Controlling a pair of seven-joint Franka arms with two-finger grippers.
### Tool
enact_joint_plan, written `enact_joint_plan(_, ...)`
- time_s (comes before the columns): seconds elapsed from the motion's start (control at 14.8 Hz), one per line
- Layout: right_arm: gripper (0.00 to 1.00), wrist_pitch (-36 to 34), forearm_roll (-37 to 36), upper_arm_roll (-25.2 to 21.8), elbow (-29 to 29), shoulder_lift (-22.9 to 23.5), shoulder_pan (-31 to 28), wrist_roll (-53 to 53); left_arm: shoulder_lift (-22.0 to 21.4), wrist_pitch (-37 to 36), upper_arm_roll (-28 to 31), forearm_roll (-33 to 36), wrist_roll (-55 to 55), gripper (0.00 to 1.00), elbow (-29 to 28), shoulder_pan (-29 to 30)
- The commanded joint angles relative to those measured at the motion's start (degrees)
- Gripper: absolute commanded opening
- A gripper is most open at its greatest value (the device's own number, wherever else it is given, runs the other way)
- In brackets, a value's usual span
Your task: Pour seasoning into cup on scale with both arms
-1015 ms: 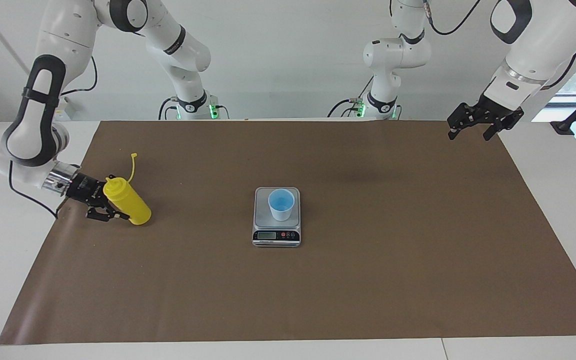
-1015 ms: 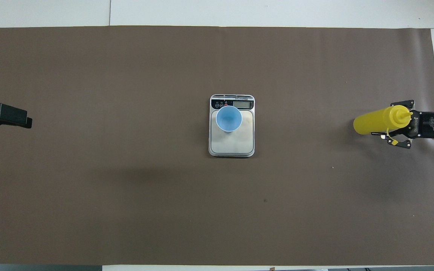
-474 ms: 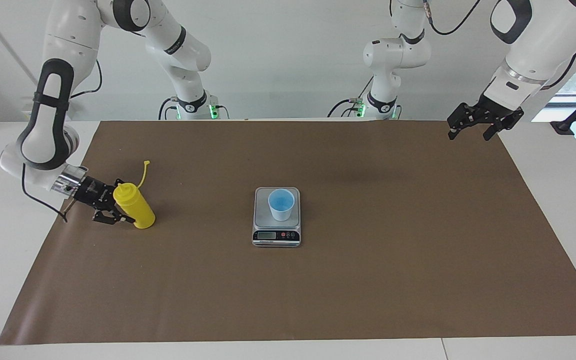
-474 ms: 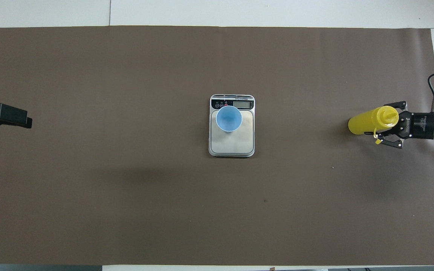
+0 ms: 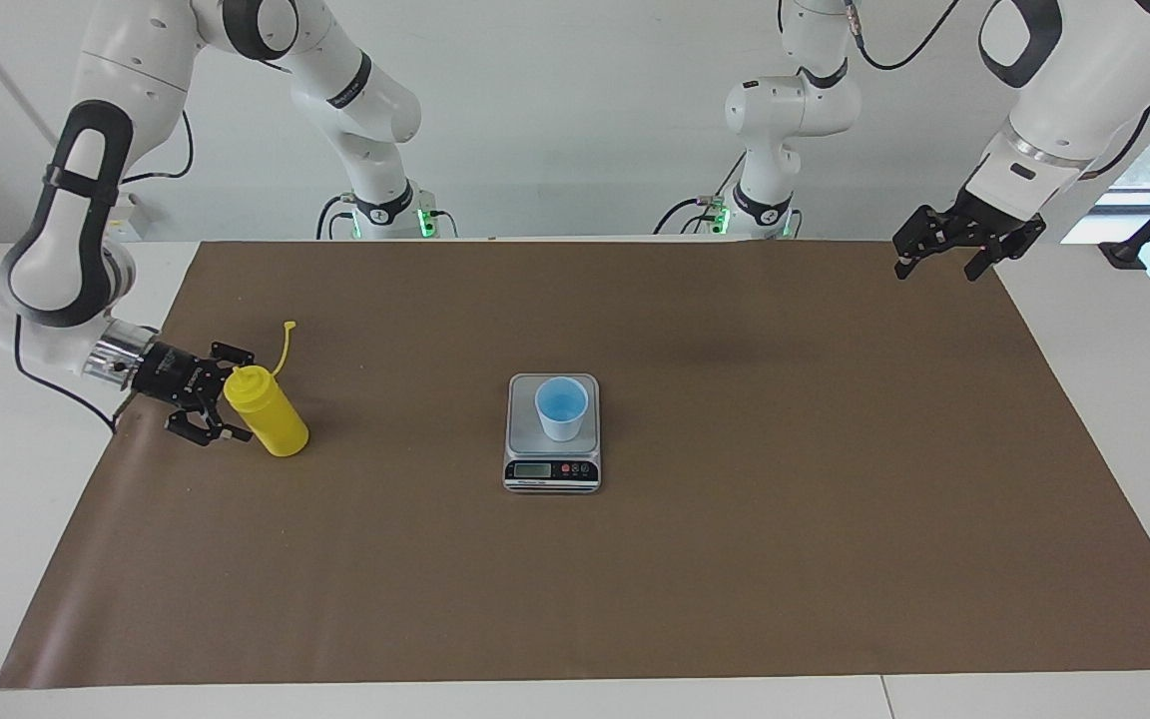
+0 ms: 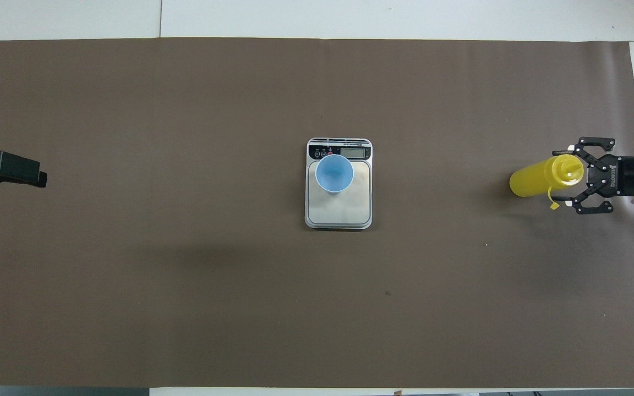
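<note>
1. The bench (image 5: 1114, 399) is carrying a brown mat (image 5: 735, 559) that is covering most of its top.
2. The right arm (image 5: 66, 230) is reaching down to the mat's edge at its own end of the bench; the left arm (image 5: 1064, 90) is waiting, raised over the mat's edge at its end.
3. The scale (image 5: 553, 469) is sitting at the mat's middle, its display strip facing away from the robots.
4. The right claw (image 5: 221, 404) is standing open, its fingers flanking the top of the seasoning (image 5: 268, 423) without clamping it.
5. The left claw (image 5: 937, 262) is hanging open, holding nothing.
6. The seasoning bottle is standing upright on the mat, well apart from the scale, its cap strap sticking up.
7. The cup (image 5: 561, 408) is standing upright on the scale's platform.
</note>
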Motion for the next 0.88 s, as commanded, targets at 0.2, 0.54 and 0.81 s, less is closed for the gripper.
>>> enact_joint_plan(0.2,1.00,-12.95,-15.67,0.96,11.65,-11.17,3.15,-0.13,-1.18,0.54,-0.30,-0.70,0.56,1.00,-1.25,0.69)
enact_joint_plan(0.54,1.00,-15.88,-23.04,1.57,15.27,-15.04,6.39,-1.36,-1.10,0.54,-0.30,-0.70,0.56,1.00,-1.25,0.69)
enact_joint_plan(0.81,1.00,-15.62,-32.42,2.01,15.98,-19.88,14.12,-8.56,-1.18,0.54,-0.30,-0.70,0.56,1.00,-1.25,0.69)
